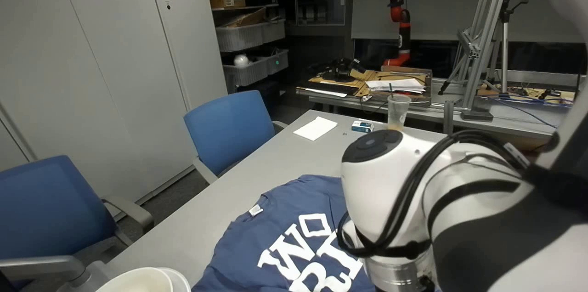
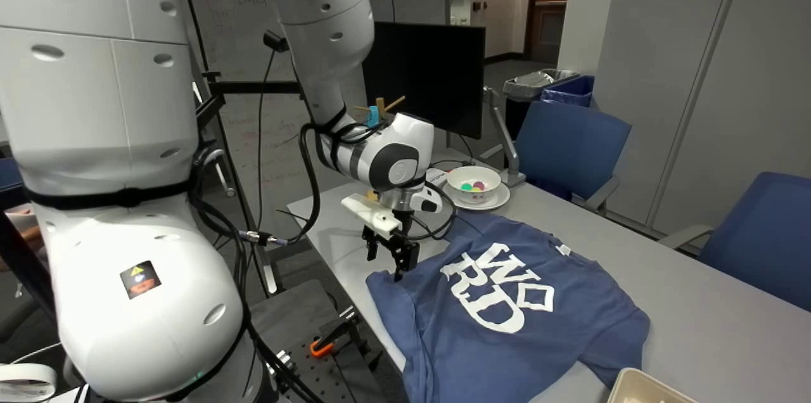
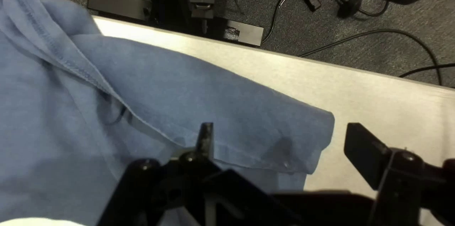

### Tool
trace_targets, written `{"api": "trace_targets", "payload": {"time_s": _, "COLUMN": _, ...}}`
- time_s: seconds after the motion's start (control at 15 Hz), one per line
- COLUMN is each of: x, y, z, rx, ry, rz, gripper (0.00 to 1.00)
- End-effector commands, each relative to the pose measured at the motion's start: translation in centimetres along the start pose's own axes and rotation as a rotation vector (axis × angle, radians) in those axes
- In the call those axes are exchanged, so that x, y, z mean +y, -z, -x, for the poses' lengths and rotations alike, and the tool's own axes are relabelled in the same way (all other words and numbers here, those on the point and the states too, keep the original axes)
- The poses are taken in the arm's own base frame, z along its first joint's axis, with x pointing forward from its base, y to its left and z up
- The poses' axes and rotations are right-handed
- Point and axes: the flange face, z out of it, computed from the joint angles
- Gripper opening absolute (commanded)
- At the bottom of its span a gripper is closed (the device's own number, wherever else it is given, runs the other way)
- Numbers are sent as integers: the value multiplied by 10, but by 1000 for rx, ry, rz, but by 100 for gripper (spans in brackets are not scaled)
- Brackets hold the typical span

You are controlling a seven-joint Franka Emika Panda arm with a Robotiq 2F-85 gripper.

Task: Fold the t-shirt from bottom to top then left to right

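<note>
Plainly, neither fold is showing: a soft navy-blue cloth t-shirt (image 2: 545, 330) is lying spread out on a pale grey worktop (image 2: 703, 301), its hem running along the robot-side edge and its collar facing the opposite edge, where blue upholstered chairs (image 2: 573, 143) are standing. Its large white block lettering (image 2: 507, 295) is facing up, with no cloth covering it. A black two-fingered gripper (image 3: 279, 140) is hovering at one hem corner, near the robot-side edge; its fingers are standing well apart and gripping nothing, and whether they are touching the cloth is not showing. A stitched edge is crossing the cloth there, possibly a layer turning back. Bottom-to-top is probably just being set up: that corner is wanting a grip and a carry towards the collar, with left-to-right waiting untouched
</note>
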Motion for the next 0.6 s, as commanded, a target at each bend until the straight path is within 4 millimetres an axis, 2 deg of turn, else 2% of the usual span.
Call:
{"api": "trace_targets", "payload": {"time_s": 0.0, "x": -15, "y": -31, "z": -5, "rx": -8, "ry": -26, "rz": 41, "gripper": 91}}
{"api": "trace_targets", "payload": {"time_s": 0.27, "x": -28, "y": -53, "z": -9, "rx": -24, "ry": -22, "rz": 82, "gripper": 91}}
{"api": "trace_targets", "payload": {"time_s": 0.53, "x": -33, "y": -56, "z": -20, "rx": -9, "ry": -28, "rz": 115, "gripper": 89}}
